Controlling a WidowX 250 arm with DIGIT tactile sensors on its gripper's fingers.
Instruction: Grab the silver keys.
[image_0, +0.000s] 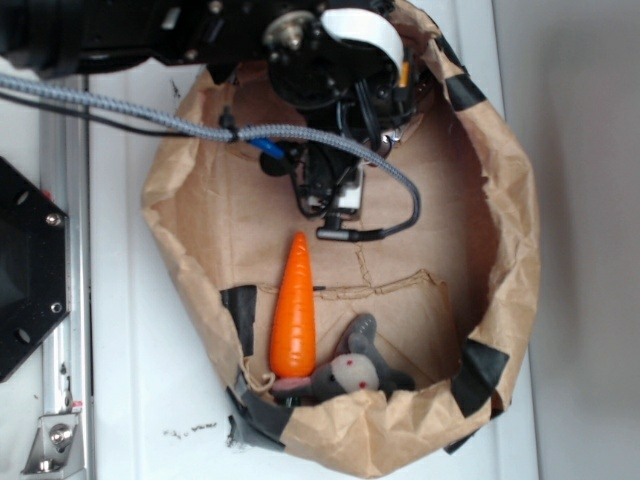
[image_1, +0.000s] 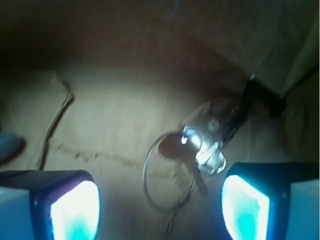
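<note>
Wrist view, gripper (image_1: 160, 205) pointing down into brown paper bag (image_0: 500, 200), fingers (image_1: 75, 210) spread wide, silver keys (image_1: 207, 140) on bag floor between them, nearer right pad, untouched.

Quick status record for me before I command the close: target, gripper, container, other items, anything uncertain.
target: silver keys on a thin wire ring, lying on the bag floor
target position: ahead of the fingertips, nearer the right-hand finger in the wrist view
gripper: gripper open, nothing between the fingers
container: brown paper bag, rolled rim, black tape patches
other items: orange carrot; grey plush toy beside its wide end
uncertain: keys hidden behind the arm in the exterior view; wrist view blurred, key count unclear
</note>
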